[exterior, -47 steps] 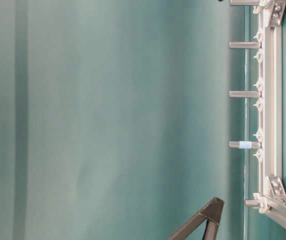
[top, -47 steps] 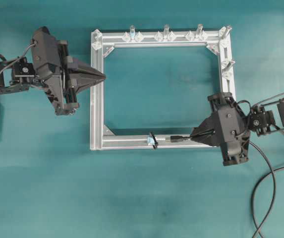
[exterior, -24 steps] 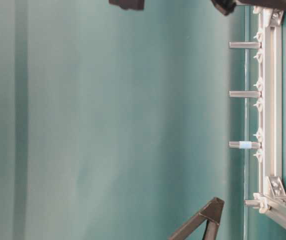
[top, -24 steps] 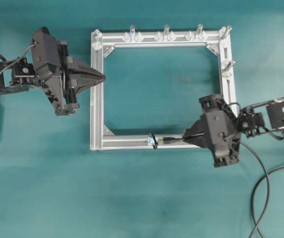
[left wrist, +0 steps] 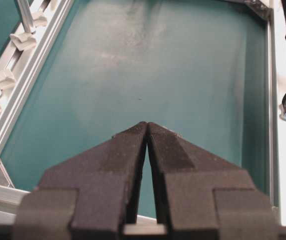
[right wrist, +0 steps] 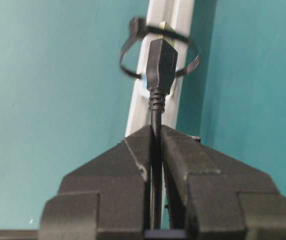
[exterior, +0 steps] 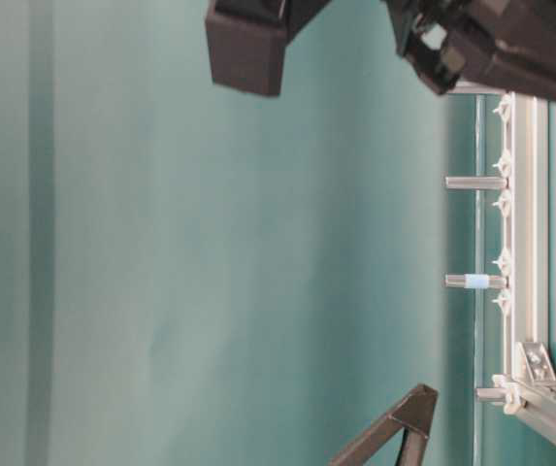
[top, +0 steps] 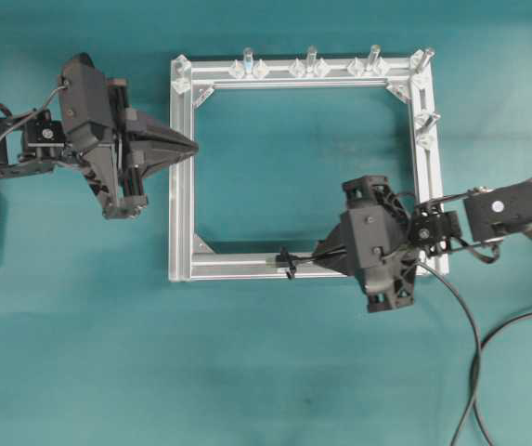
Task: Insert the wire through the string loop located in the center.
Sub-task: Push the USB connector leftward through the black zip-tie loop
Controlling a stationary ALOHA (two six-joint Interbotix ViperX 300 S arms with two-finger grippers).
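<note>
Lying flat on a teal table surface (top: 275, 372): a square aluminium frame (top: 181, 186), open in the middle, showing teal inside. Standing along its far rail (top: 303, 72): three clear-and-silver upright pegs (top: 311, 58), with more pegs at the corners and on the right rail (top: 427, 119). Bracing the inner corners: small angled brackets (top: 201, 245). Showing in table-level view: one peg wearing a pale-blue band (exterior: 476, 282).

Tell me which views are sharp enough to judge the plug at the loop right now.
Right wrist view: the wire plug and string loop are fairly crisp, the right gripper in the foreground softer. Overhead view: evenly lit, but the loop is tiny. Table-level view: turned sideways, dark blurred arm parts across the top.
</note>
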